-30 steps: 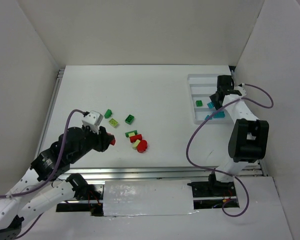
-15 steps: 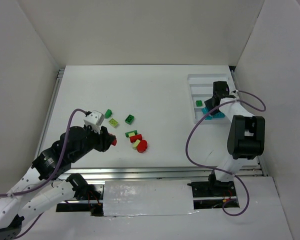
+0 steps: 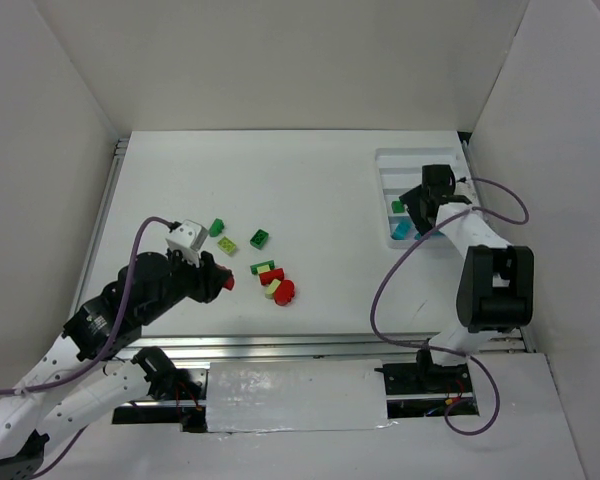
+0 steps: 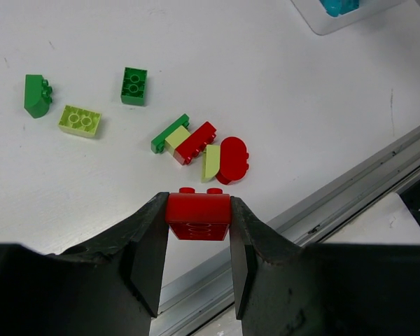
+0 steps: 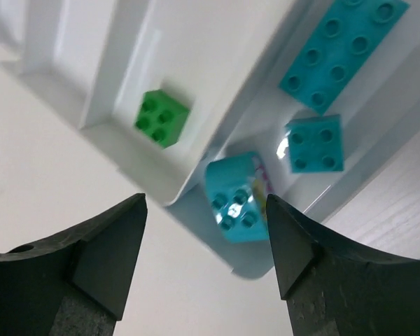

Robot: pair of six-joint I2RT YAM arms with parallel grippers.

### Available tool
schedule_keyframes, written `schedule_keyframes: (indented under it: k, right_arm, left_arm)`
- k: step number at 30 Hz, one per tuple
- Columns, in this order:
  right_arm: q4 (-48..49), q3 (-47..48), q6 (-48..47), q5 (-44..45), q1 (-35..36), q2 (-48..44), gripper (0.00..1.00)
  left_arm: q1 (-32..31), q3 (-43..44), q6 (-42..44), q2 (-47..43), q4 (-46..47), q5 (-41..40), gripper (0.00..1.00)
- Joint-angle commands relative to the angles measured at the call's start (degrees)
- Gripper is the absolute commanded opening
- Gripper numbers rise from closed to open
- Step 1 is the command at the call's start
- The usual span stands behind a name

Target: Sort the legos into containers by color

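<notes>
Pinching red brick (image 4: 198, 210) firmly in left gripper (image 4: 197, 227), seemingly clear of table (image 4: 280, 91), ready for carrying trayward. Beyond, loose legos (image 4: 196, 143) awaiting sorting. Hovering with right gripper (image 5: 204, 210) wide, empty, over tray (image 5: 129, 49): cyan bricks (image 5: 343, 42), green brick (image 5: 162, 118) kept apart.

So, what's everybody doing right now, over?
Left gripper shut on red brick. Right gripper open, empty, over cyan bricks in white tray. Loose bricks on table; nothing blocking seen.
</notes>
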Motion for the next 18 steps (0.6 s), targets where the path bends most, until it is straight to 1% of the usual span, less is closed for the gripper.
schedule_keyframes:
  k: [1, 2, 3, 4, 5, 6, 7, 8, 9, 10, 11, 12, 13, 16, 18]
  right_arm:
    - [5.2, -1.5, -5.9, -2.7, 4.1, -10.2, 0.77]
    - [7.5, -2.4, -9.1, -5.1, 5.2, -12.2, 0.78]
    - [10.3, -4.4, -12.4, -13.8, 7.9, -13.9, 0.80]
    - [15.1, -5.2, -19.4, -19.8, 9.5, -17.0, 0.81]
    - [16.3, -6.0, -23.0, -32.5, 11.2, -18.2, 0.82]
    - [17.0, -6.1, -25.4, -38.9, 14.6, -19.1, 0.82]
    - [18.8, -6.4, -28.7, -45.6, 16.1, -20.6, 0.83]
    - [20.6, -8.3, -29.4, -52.7, 17.6, -21.5, 0.85]
    - [24.0, -9.9, -29.2, -64.6, 19.1, -22.5, 0.99]
    - [31.3, -11.5, -26.6, -68.0, 23.0, -25.6, 1.00]
    - [35.4, -15.2, -24.3, -69.2, 25.3, -27.5, 1.00]
    - [38.6, -16.5, -22.6, -69.1, 27.7, -29.3, 1.00]
    - [43.3, -17.3, -20.5, -68.5, 32.6, -32.4, 1.00]
    - [48.2, -19.1, -18.5, -67.8, 38.0, -36.7, 1.00]
    - [50.2, -20.0, -16.4, -67.4, 41.0, -38.6, 1.00]
  left_arm:
    - [0.6, 1.0, -1.2, -1.1, 4.1, 1.9, 0.00]
    - [0.6, 1.2, -1.9, -1.5, 4.8, 2.7, 0.00]
    - [0.6, 1.9, -2.8, -1.5, 6.3, 4.8, 0.00]
    - [0.6, 2.4, -3.8, -1.5, 7.4, 6.3, 0.00]
    - [0.6, 3.0, -5.8, -1.7, 8.9, 8.2, 0.00]
    - [0.6, 3.5, -7.0, -1.6, 12.3, 12.4, 0.01]
    - [0.6, 3.9, -9.1, -1.5, 14.0, 14.7, 0.01]
    - [0.6, 4.8, -10.1, -1.0, 15.7, 16.9, 0.02]
    - [0.6, 5.3, -11.2, -0.7, 17.4, 19.1, 0.02]
    - [0.6, 5.7, -13.6, -0.2, 20.5, 23.4, 0.02]
    - [0.6, 6.3, -14.6, 0.9, 22.1, 25.6, 0.02]
    - [0.6, 6.4, -16.0, 1.4, 23.7, 27.6, 0.02]
    - [0.6, 6.4, -18.8, 2.5, 26.9, 31.0, 0.02]
    - [0.6, 6.4, -22.5, 4.2, 30.6, 33.7, 0.01]
    - [0.6, 6.4, -23.3, 4.9, 31.6, 34.0, 0.01]
